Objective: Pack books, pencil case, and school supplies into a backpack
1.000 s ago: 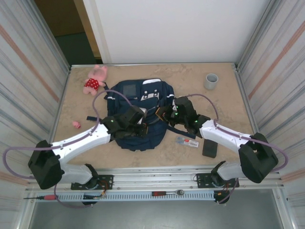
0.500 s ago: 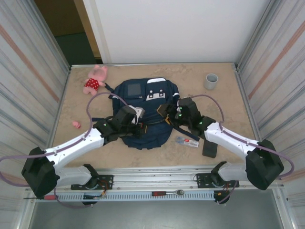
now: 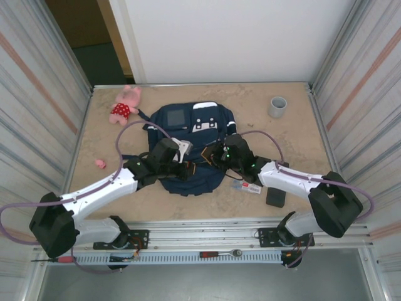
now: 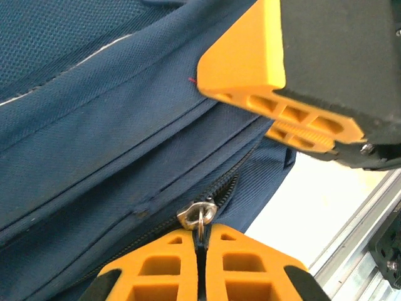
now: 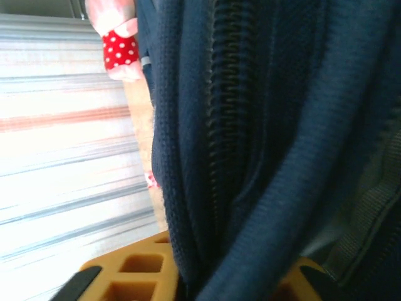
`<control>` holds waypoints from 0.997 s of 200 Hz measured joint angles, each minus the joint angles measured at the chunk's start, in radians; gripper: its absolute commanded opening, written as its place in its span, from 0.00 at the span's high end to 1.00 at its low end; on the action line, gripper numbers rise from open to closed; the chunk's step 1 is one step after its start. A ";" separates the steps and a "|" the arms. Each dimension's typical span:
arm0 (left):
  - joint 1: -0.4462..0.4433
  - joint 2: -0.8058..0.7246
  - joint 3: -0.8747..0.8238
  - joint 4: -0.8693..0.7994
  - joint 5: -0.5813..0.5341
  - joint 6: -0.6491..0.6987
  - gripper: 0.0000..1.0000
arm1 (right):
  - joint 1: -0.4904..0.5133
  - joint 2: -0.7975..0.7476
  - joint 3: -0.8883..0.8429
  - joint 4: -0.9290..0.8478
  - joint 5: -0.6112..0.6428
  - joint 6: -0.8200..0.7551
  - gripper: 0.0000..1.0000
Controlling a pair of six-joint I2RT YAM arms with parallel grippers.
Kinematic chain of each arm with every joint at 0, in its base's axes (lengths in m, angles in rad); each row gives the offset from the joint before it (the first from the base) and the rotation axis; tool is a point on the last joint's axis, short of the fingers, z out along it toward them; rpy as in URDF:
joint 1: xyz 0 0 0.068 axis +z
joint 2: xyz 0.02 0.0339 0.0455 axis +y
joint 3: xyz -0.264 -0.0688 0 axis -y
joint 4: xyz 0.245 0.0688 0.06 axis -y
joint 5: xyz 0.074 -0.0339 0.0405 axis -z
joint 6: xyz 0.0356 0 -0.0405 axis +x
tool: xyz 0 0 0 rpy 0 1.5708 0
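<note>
The navy backpack (image 3: 188, 128) lies flat mid-table, its white patches toward the far side. My left gripper (image 3: 185, 165) is at its near edge, shut on the metal zipper pull (image 4: 198, 215), which sticks out between the orange fingertips (image 4: 156, 263). My right gripper (image 3: 212, 157) is at the near right edge, shut on a thick fold of backpack fabric (image 5: 250, 188) beside the zipper teeth. Its orange fingers (image 4: 263, 69) hang close above the left one. The clear pack with a red label (image 3: 246, 187) and the dark grey rectangle (image 3: 276, 196) lie right of the backpack. Books and pencil case are out of view.
A pink plush toy (image 3: 125, 103) lies at the far left, with a small pink piece (image 3: 100, 163) near the left wall. A grey cup (image 3: 277, 105) stands at the far right. Corrugated walls close both sides, and a metal rail (image 3: 207, 241) runs along the near edge.
The backpack shifted only slightly. The right gripper then moved left and nearer along the backpack's near edge. The left gripper kept its hold and barely moved lately.
</note>
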 measured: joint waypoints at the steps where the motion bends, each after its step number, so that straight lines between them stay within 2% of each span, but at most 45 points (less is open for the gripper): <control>1: 0.001 -0.001 0.000 0.000 0.000 0.000 1.00 | -0.002 0.000 0.000 0.000 -0.003 0.000 0.91; 52: 0.148 -0.116 -0.117 -0.003 0.030 0.005 1.00 | -0.175 -0.083 0.008 -0.135 -0.154 -0.098 0.92; 63: 0.155 -0.123 -0.126 0.000 0.038 0.011 1.00 | -0.194 -0.098 0.019 -0.169 -0.173 -0.114 0.84; 79: 0.156 -0.122 -0.127 0.013 0.055 0.019 1.00 | -0.195 -0.102 0.038 -0.193 -0.171 -0.131 0.57; 87: 0.160 -0.120 -0.127 0.024 0.066 0.021 1.00 | -0.183 -0.101 0.046 -0.200 -0.155 -0.129 0.47; 98: 0.162 -0.115 -0.127 0.041 0.082 0.023 1.00 | -0.156 -0.097 0.054 -0.201 -0.123 -0.134 0.41; 117: 0.159 -0.104 -0.127 0.064 0.100 0.027 1.00 | -0.080 -0.069 0.067 -0.185 -0.068 -0.117 0.38; 135: 0.147 -0.100 -0.127 0.082 0.110 0.034 1.00 | -0.006 -0.021 0.075 -0.145 -0.015 -0.093 0.40; 142: 0.143 -0.099 -0.127 0.088 0.116 0.035 1.00 | 0.015 0.002 0.078 -0.127 -0.002 -0.080 0.46; 157: 0.140 -0.099 -0.127 0.098 0.119 0.039 1.00 | 0.038 0.050 0.082 -0.087 0.015 -0.055 0.71; 165: 0.140 -0.099 -0.127 0.095 0.116 0.043 1.00 | 0.040 0.070 0.085 -0.070 0.016 -0.045 0.79; 182: 0.143 -0.099 -0.127 0.079 0.102 0.053 1.00 | 0.041 0.085 0.098 -0.055 0.011 -0.045 0.90; 199: 0.170 -0.099 -0.127 0.074 0.099 0.064 1.00 | 0.029 0.085 0.120 -0.059 -0.012 -0.061 0.93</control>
